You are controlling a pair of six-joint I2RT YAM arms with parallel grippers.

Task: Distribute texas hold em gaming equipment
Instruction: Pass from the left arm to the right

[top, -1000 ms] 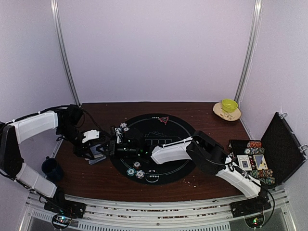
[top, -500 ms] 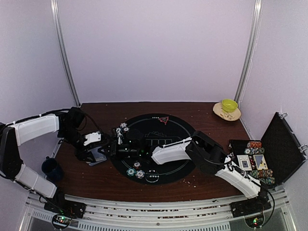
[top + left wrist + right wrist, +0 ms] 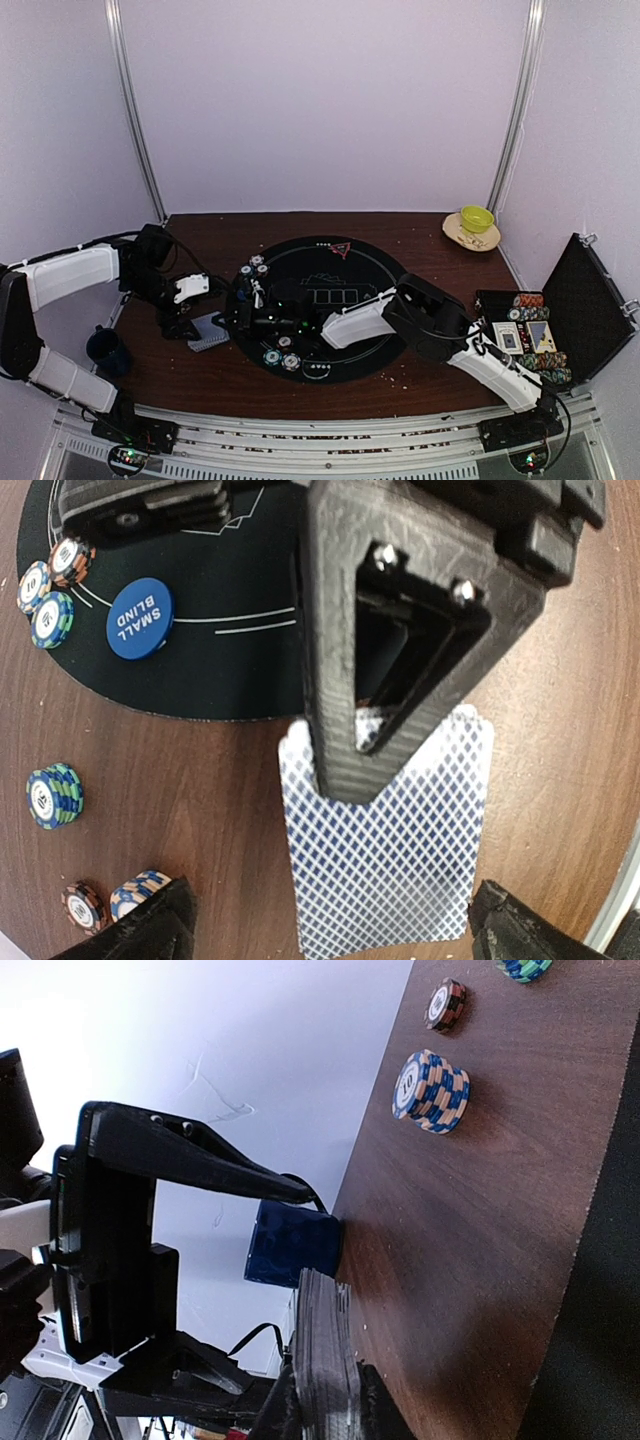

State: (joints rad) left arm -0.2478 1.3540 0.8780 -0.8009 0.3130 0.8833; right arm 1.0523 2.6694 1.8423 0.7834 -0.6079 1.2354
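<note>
Card deck [image 3: 400, 860], blue-and-white diamond-lattice back showing, is held above the bench [image 3: 180, 800] in front of the left fingers [image 3: 150, 930], which stand spread wide and grip nothing. Its long axis points at the round black mat [image 3: 230, 660], one short end just beside the rim. Right fingers [image 3: 375, 1405] clench this deck [image 3: 322, 1350]; the bench is dark brown wood, the walls [image 3: 320, 100] pale lilac.

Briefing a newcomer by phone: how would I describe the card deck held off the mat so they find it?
Find the round black mat. Just off its left edge, held above the wooden table by the right gripper, is the deck: a lattice-backed rectangle.
</note>
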